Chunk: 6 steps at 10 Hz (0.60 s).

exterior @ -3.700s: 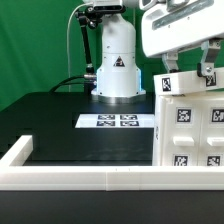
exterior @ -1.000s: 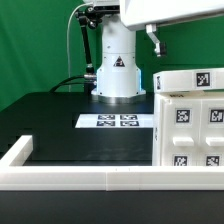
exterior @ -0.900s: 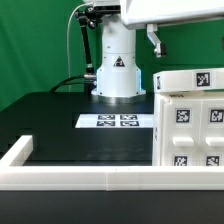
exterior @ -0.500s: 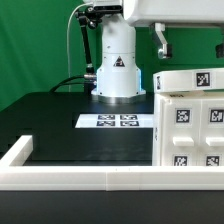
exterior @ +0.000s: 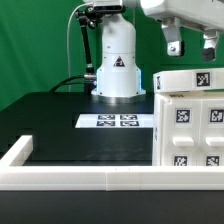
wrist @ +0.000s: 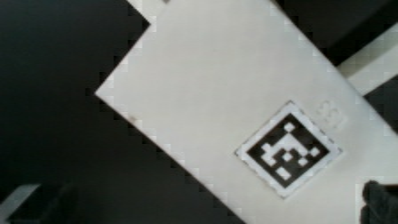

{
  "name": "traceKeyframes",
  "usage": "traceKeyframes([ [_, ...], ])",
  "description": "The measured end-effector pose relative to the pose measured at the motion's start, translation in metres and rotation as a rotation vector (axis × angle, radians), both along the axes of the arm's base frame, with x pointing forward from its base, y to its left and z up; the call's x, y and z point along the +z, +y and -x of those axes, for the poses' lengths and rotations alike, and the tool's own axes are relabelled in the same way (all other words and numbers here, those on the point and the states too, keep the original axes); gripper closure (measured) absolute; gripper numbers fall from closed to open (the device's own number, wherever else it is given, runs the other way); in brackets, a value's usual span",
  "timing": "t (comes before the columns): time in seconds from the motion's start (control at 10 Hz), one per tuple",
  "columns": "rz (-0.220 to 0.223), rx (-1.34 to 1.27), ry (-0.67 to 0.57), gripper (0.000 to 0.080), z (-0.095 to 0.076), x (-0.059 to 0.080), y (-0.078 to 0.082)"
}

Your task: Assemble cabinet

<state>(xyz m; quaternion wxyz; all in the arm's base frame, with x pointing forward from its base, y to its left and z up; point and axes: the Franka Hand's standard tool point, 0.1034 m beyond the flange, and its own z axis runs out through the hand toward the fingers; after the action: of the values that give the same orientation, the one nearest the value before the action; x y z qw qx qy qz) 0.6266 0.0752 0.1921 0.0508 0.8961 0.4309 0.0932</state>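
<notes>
Gripper (exterior: 191,50) spread wide, hovering clear above cabinet (exterior: 190,112).

A green wall (exterior: 35,40) stood behind a black table (exterior: 55,125). A low white rim (exterior: 70,178) framed the table's near edge, and the marker board (exterior: 115,121) lay flat on it toward the back. Light was even.

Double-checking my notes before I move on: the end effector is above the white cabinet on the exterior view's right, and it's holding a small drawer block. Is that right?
Not quite. The end effector is above the white cabinet on the exterior view's right, but it holds nothing. The exterior view shows its fingers spread open with only the green backdrop between them.
</notes>
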Motion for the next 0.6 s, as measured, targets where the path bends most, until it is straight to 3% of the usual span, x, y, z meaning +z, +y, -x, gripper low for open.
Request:
traceKeyframes([
  [0.2, 0.075, 0.233, 0.062, 0.0003, 0.0006, -0.0006, 0.0071],
  [0.6, 0.145, 0.489, 0.102, 0.0003, 0.0025, 0.0004, 0.0032],
])
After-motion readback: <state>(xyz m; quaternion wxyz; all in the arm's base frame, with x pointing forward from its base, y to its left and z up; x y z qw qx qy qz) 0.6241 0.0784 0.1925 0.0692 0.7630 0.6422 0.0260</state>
